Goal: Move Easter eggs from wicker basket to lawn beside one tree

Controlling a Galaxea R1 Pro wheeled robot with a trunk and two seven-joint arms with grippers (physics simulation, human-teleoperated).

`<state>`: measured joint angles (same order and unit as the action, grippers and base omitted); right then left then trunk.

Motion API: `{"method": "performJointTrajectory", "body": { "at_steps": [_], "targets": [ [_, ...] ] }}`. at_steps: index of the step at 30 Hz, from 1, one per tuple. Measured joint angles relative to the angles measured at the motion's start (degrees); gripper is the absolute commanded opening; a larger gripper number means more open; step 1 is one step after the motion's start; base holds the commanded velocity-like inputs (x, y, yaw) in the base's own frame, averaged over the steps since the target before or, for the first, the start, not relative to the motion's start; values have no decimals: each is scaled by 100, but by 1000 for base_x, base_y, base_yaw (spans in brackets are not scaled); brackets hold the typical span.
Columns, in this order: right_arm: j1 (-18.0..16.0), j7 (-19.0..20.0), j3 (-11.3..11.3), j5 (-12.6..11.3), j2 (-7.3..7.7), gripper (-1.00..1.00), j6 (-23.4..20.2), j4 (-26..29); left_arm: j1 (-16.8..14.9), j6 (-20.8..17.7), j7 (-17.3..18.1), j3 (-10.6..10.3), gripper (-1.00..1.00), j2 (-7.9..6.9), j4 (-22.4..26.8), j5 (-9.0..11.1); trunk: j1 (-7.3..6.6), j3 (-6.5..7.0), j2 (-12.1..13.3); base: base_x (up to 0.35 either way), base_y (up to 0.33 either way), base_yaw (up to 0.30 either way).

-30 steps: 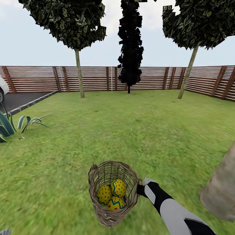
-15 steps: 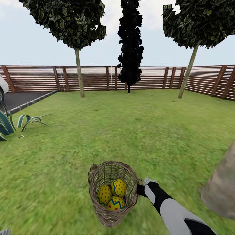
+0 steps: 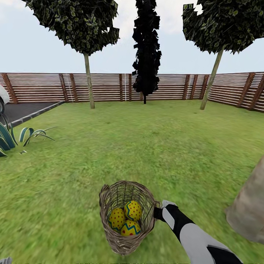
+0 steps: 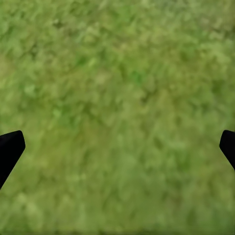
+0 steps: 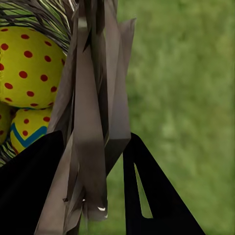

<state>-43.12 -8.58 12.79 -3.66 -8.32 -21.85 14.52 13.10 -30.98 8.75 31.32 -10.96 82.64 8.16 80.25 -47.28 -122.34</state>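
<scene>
The wicker basket (image 3: pixel 123 245) hangs tilted above the lawn (image 3: pixel 154 146), low in the head view. Inside lie three yellow Easter eggs: a red-dotted one (image 3: pixel 133 211), another (image 3: pixel 117 218), and one with a blue zigzag (image 3: pixel 130 228). My right gripper (image 3: pixel 157 213) is shut on the basket's right rim; up close its black fingers (image 5: pixel 29 191) clamp the woven rim (image 5: pixel 93 98), with dotted eggs (image 5: pixel 27 66) beside it. My left gripper (image 4: pixel 117 147) is open over bare grass. A thick mottled tree trunk (image 3: pixel 249 212) stands close at the right edge.
Two leafy trees (image 3: pixel 89 84) (image 3: pixel 211 80) and a narrow black tree (image 3: pixel 146 47) stand far off before the slat fence (image 3: pixel 44 88). A spiky plant (image 3: pixel 14 139) and dark pavement (image 3: pixel 25 110) lie at the left.
The whole view has drifted slightly: fence and plant shifted a little in the picture. The basket stays held at the same spot relative to me.
</scene>
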Motion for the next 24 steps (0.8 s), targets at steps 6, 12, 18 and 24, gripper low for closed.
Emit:
{"method": "performJointTrajectory", "body": {
  "at_steps": [6, 12, 18, 24],
  "targets": [
    [-1, 2, 3, -4, -6, -100, 2, 0, 0, 2, 0, 0, 100, 0, 0, -3, 132, -108, -241, 0, 0, 0],
    [4, 0, -1, 5, -7, -100, 1, 0, 0, 5, 0, 0, 100, 7, 0, -2, 264, -215, -481, 0, 0, 0],
    [4, 0, 5, -1, -9, -100, 2, 1, 0, 14, 0, 0, 100, 7, 0, -2, 395, -323, -722, 0, 0, 0],
    [3, 0, -15, 5, -6, -100, 2, -59, 0, 14, -2, 0, 100, 7, 0, -6, 527, -431, -963, 0, 0, 0]
  ]
}}
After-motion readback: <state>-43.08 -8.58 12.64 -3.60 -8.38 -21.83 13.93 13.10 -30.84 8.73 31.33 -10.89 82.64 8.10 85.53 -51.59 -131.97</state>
